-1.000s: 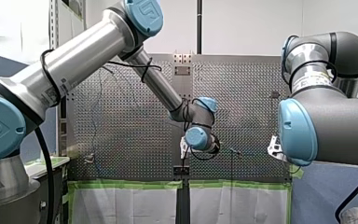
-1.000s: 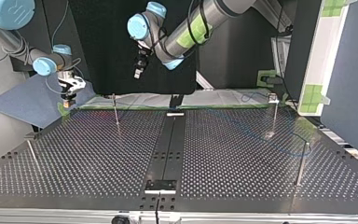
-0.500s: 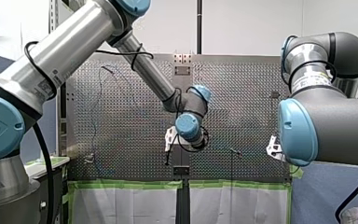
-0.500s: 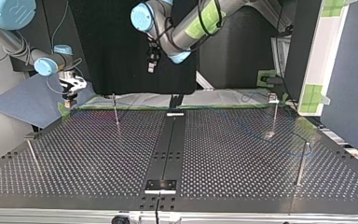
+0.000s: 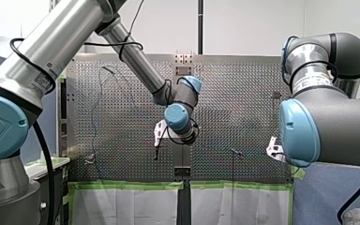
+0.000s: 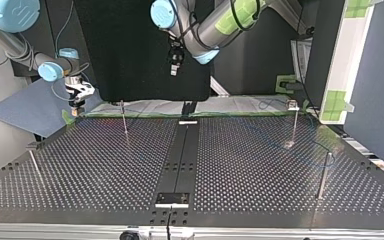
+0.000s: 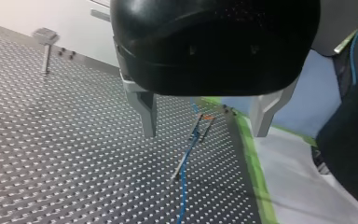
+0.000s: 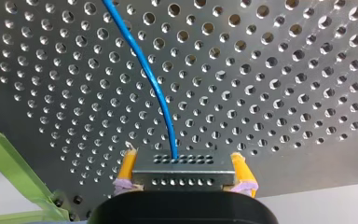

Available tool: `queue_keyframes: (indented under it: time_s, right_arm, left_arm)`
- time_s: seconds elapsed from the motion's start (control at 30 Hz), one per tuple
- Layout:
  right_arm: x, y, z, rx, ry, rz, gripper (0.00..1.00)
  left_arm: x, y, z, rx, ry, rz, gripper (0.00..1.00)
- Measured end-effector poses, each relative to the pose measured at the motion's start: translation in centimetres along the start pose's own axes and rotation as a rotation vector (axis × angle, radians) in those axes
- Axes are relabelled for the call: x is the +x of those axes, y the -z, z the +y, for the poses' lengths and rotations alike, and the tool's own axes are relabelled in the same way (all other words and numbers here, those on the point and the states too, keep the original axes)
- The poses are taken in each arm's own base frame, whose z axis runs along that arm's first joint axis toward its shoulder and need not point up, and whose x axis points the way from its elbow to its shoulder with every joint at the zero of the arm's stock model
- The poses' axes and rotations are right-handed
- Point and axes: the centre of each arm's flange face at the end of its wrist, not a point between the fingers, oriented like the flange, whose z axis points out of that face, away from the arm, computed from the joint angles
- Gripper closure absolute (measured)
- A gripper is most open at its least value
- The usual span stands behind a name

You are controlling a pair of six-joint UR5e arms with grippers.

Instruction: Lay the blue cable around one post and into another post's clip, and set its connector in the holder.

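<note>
Filling most of the top view, the perforated table (image 6: 260, 170) was a grey metal sheet with even rows of round holes. A flat black strip (image 6: 180, 150) split it from twelve to six o'clock, and green tape (image 6: 145, 115) edged its far side. My left arm (image 6: 225, 22), a silver tube with pale blue joint caps, came in at one o'clock. My left gripper (image 6: 173, 70) hung high over the sheet near twelve o'clock. From its wrist, its two blunt pale fingers (image 7: 147, 112) stood wide apart with nothing between them. Ahead of them a thin metal post (image 7: 186, 156) rose from the holes, with the blue cable (image 7: 183, 200) running close alongside it. My right gripper (image 6: 76, 106) sat at ten o'clock by the table's far edge. Its yellow pads (image 8: 128, 165) were clamped on the connector (image 8: 184, 172), a flat grey block with rows of tiny holes. The smooth, round cable left the block's middle and curved away over the sheet. Slim upright rods stood on the open table in the top view: one (image 6: 124, 120) at eleven o'clock, nearest my right gripper, another (image 6: 294, 125) at two o'clock, and one (image 6: 322, 175) at four o'clock, with faint loops of cable lying near the last two.
</note>
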Motion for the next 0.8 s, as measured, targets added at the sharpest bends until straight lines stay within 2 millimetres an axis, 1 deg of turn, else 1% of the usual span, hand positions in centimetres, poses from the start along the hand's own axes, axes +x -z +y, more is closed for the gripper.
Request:
queue_keyframes:
  time_s: [0.3,0.53,0.8]
  right_arm:
    - [0.0,-0.1,-0.1,0.005,-0.002,0.007,1.0]
    - [-0.1,-0.1,-0.1,0.007,-0.002,0.006,1.0]
    - [-0.2,-0.1,-0.3,0.01,-0.001,0.007,1.0]
  left_arm:
    - [-1.5,1.8,1.4,0.014,0.078,-0.063,0.02]
    - [-2.7,3.3,2.9,0.017,0.135,-0.12,0.02]
    - [-3.6,4.9,4.3,0.022,0.185,-0.176,0.02]
